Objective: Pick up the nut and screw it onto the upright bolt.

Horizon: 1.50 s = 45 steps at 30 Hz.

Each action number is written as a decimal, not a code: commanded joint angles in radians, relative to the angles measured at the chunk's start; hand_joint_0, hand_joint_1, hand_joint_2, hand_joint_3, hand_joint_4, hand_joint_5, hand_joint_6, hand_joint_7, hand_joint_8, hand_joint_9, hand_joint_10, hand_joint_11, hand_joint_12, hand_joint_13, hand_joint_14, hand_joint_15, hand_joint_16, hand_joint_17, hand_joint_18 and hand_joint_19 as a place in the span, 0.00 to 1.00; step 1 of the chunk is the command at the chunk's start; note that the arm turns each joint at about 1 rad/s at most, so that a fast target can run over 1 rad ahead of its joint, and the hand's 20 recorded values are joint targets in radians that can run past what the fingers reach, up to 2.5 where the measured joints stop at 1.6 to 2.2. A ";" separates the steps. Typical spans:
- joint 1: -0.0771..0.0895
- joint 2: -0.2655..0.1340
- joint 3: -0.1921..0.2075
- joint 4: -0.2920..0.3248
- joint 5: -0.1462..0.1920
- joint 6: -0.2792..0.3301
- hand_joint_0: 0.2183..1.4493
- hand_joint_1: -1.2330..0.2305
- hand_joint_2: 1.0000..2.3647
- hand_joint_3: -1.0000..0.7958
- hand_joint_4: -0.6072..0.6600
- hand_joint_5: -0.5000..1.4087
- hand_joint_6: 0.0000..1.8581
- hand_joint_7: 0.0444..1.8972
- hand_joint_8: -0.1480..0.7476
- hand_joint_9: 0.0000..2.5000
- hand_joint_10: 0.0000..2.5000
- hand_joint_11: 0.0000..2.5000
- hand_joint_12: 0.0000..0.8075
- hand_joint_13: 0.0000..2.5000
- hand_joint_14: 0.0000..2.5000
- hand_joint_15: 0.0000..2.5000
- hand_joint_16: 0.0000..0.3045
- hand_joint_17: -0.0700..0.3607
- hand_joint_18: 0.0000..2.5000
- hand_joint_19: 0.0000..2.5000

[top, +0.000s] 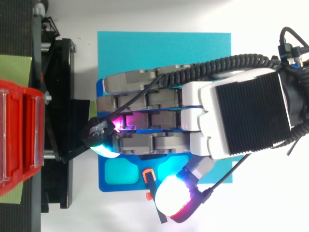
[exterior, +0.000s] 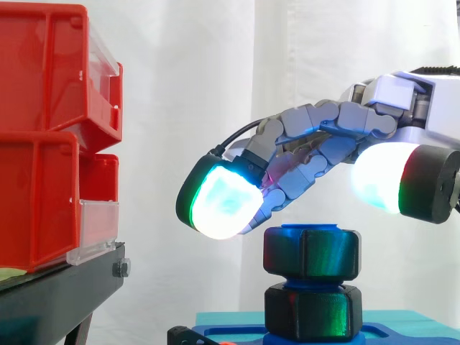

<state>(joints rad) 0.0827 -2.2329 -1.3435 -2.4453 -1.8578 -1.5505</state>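
Side view: the nut (exterior: 311,253) sits atop the upright bolt (exterior: 310,229), over a second black hex collar (exterior: 313,310), well in from the left edge of the blue plate (exterior: 230,333); the danger, I reckon, is closing off-centre and tipping the nut so it cross-threads or jams; my hand (exterior: 338,122) hovers just above it, released, grasping nothing; fingers arch forward and down, one fingertip (exterior: 219,201) left of the nut, thumb pad (exterior: 374,180) to its right
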 commanded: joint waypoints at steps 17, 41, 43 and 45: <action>-0.008 0.001 0.000 -0.030 -0.008 -0.023 0.21 0.70 0.00 0.28 0.62 0.20 0.27 0.39 0.41 0.31 0.00 0.00 0.33 0.19 0.00 0.00 0.11 0.33 0.05 0.00; -0.028 -0.001 0.001 -0.040 -0.035 -0.028 0.23 0.71 0.00 0.28 0.66 0.24 0.27 0.59 0.43 0.32 0.00 0.00 0.31 0.22 0.00 0.00 0.10 0.32 0.08 0.00; -0.029 -0.001 0.000 -0.040 -0.037 -0.028 0.24 0.71 0.00 0.28 0.65 0.25 0.27 0.61 0.43 0.33 0.00 0.00 0.31 0.22 0.00 0.00 0.10 0.31 0.08 0.00; -0.035 -0.001 0.001 -0.040 -0.040 -0.028 0.24 0.72 0.00 0.28 0.65 0.25 0.27 0.63 0.43 0.34 0.00 0.00 0.31 0.23 0.00 0.00 0.09 0.31 0.09 0.00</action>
<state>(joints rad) 0.0538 -2.2327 -1.3432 -2.4850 -1.8934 -1.5785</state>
